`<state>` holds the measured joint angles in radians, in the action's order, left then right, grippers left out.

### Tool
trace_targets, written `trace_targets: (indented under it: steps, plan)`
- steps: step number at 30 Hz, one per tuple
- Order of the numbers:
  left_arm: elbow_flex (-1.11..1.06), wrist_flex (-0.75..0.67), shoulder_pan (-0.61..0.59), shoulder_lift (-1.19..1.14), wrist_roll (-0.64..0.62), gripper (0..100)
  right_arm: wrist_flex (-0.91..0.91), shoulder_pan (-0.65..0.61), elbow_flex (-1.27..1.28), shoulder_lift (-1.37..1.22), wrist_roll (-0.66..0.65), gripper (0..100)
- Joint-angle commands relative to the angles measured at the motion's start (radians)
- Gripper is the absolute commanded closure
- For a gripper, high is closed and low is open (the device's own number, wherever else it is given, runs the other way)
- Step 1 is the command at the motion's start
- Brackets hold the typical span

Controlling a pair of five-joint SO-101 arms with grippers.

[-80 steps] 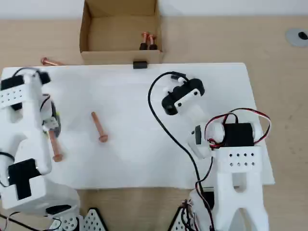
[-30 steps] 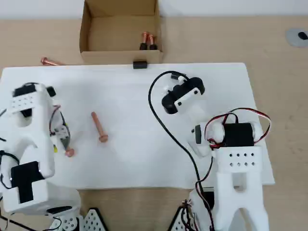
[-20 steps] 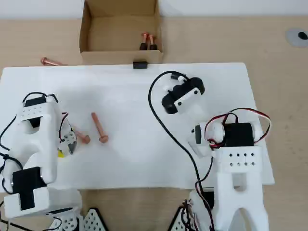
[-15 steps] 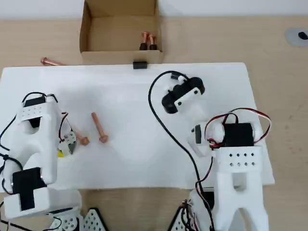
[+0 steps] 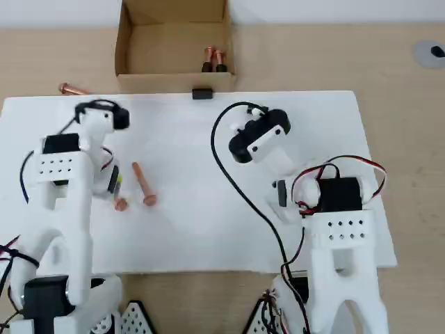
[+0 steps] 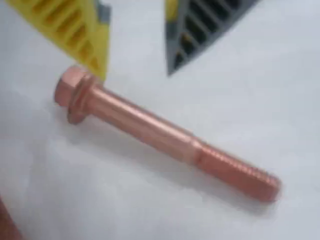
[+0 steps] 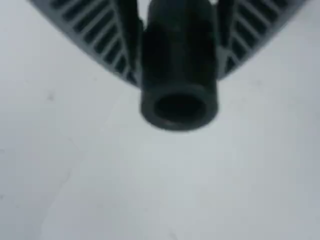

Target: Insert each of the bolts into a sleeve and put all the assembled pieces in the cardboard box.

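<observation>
Two copper bolts lie side by side on the white mat (image 5: pixel 208 229): one bolt (image 5: pixel 144 184) free, the other bolt (image 5: pixel 120 202) half under my left gripper (image 5: pixel 113 182). In the left wrist view that gripper (image 6: pixel 136 72) hangs open just above a loose bolt (image 6: pixel 165 137). My right gripper (image 7: pixel 179 77) is shut on a black sleeve (image 7: pixel 180 100), held just above the back part of the mat, right of its middle. The cardboard box (image 5: pixel 125 49) holds two assembled pieces (image 5: pixel 214 59). A spare sleeve (image 5: pixel 201 93) lies before the box.
A third bolt (image 5: pixel 71 89) lies on the wooden table beyond the mat's far left corner. The right arm (image 5: pixel 254 139) and its black cable (image 5: pixel 229 174) stand over the mat's right half. Bare mat stretches between the two arms.
The left arm carried a bolt from the mat's left edge rightward, laid it beside the other bolt, let go and swung toward the back. The right arm shifted slightly left.
</observation>
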<state>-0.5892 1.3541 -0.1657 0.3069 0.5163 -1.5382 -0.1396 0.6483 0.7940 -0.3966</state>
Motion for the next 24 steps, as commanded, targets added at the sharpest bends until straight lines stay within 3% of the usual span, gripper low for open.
trace_targets:
  steps: [1,8,12,19,24]
  plan:
    - [-0.054,-0.015,0.005,0.036,0.261,91,0.018,-0.015,0.002,0.002,-0.003,96.1]
    - [-0.184,-0.249,-0.094,0.036,0.942,91,0.020,-0.015,0.002,0.002,-0.003,96.1]
    - [-0.163,-0.262,-0.121,0.038,1.232,91,0.020,-0.015,0.002,0.001,-0.003,96.1]
    - [-0.071,-0.259,-0.094,0.036,1.310,91,0.020,-0.015,0.002,-0.001,-0.003,96.1]
    - [0.032,-0.144,-0.041,0.036,1.310,91,0.020,-0.015,0.002,-0.002,-0.003,96.1]
